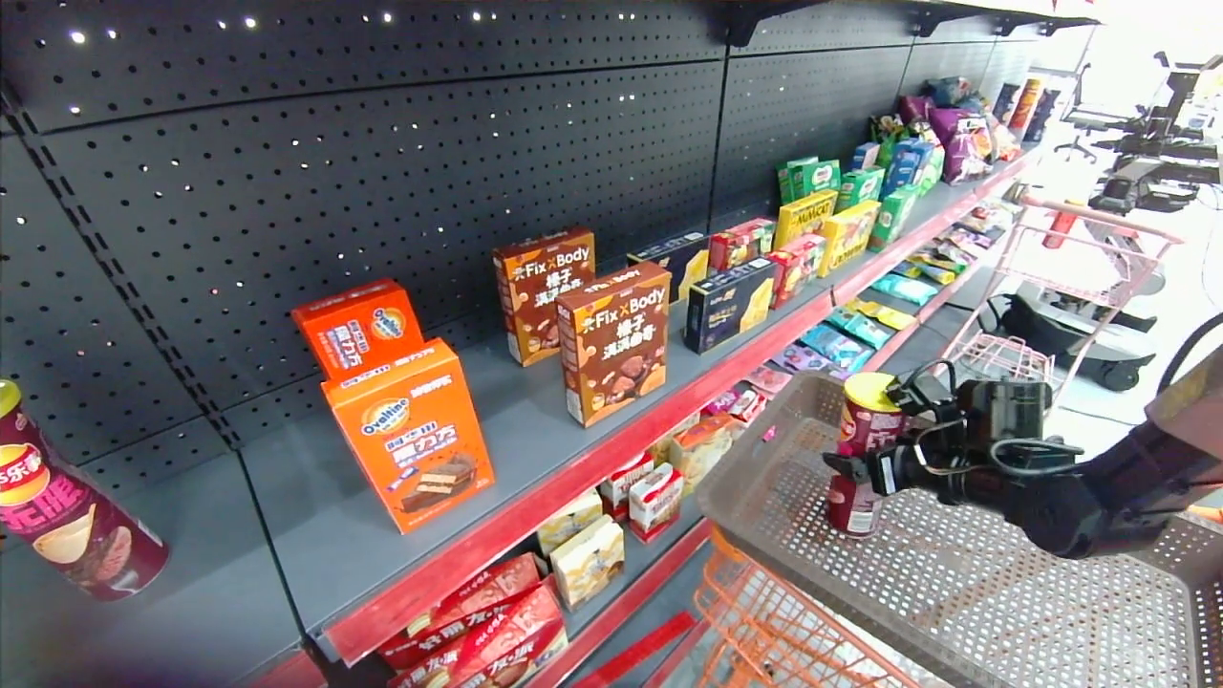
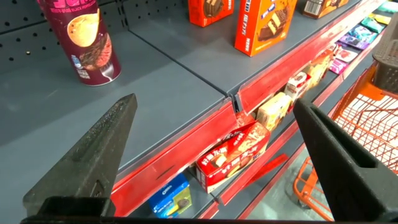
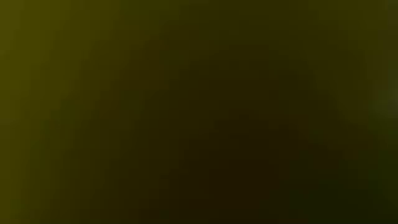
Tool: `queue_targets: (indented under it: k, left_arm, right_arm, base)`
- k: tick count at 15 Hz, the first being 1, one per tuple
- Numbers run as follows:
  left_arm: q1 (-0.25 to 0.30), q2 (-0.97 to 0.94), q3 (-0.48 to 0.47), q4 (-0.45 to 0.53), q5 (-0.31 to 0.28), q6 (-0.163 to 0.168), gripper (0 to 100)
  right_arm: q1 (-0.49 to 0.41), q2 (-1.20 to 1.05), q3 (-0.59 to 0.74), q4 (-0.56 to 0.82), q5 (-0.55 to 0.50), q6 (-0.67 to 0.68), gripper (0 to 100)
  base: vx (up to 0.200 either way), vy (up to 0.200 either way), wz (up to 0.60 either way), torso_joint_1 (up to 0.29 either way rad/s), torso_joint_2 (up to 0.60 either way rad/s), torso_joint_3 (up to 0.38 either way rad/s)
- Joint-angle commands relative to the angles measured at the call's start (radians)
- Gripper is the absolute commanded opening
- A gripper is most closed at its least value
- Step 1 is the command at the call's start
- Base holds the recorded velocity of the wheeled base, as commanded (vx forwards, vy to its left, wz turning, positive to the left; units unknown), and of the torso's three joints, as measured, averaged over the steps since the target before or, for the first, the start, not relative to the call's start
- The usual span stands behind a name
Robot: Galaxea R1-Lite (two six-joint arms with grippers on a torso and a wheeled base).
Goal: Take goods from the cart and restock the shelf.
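The right gripper (image 1: 865, 470) is closing on the maroon chip can (image 1: 862, 420) standing upright in the cart's perforated tray (image 1: 955, 592), so it should then lift straight up, clear the rim, and set it beside the 1 shelved can (image 1: 57, 516) on the grey shelf (image 1: 535, 420), over whose edge the left gripper (image 2: 214, 106) hangs wide open.

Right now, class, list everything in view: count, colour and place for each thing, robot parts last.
chip can on shelf: one, maroon, upright at the shelf's left end
chip can in cart: one, maroon with yellow lid, upright in the grey cart
orange boxes: two, orange, on the shelf, one behind the other
brown boxes: two, brown, right of the orange ones
shelf: one, grey with red edge
grey cart: one, grey, lower right
left gripper: one, black, open, before the shelf edge
right gripper: one, black, at the cart's can
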Motion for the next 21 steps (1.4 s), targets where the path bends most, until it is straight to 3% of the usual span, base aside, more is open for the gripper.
queue_targets:
  k: [1,10,14,16,18,21]
  left_arm:
    - [0.0,0.0,0.0,0.0,0.0,-0.001,100]
    - [0.0,0.0,0.0,0.0,0.0,-0.001,100]
    - [0.0,0.0,0.0,0.0,0.0,-0.001,100]
    - [0.0,0.0,0.0,0.0,0.0,-0.001,100]
    - [0.0,0.0,0.0,0.0,0.0,-0.001,100]
    - [0.0,0.0,0.0,0.0,0.0,-0.001,100]
  right_arm:
    - [0.052,0.149,-0.097,-0.007,0.007,-0.012,0]
    - [0.035,0.008,-0.02,-0.099,-0.024,-0.029,0]
    - [-0.115,-0.464,0.136,-0.076,-0.013,-0.039,0]
    - [-0.117,-0.662,0.163,-0.067,-0.007,-0.049,0]
    - [-0.124,-0.895,0.25,0.002,-0.07,-0.103,0]
    - [-0.179,-1.133,0.402,0.085,-0.082,-0.132,0]
  base:
    - [0.0,0.0,0.0,0.0,0.0,0.0]
    - [0.0,0.0,0.0,0.0,0.0,0.0]
    - [0.0,0.0,0.0,0.0,0.0,0.0]
    - [0.0,0.0,0.0,0.0,0.0,0.0]
    - [0.0,0.0,0.0,0.0,0.0,0.0]
    - [0.0,0.0,0.0,0.0,0.0,0.0]
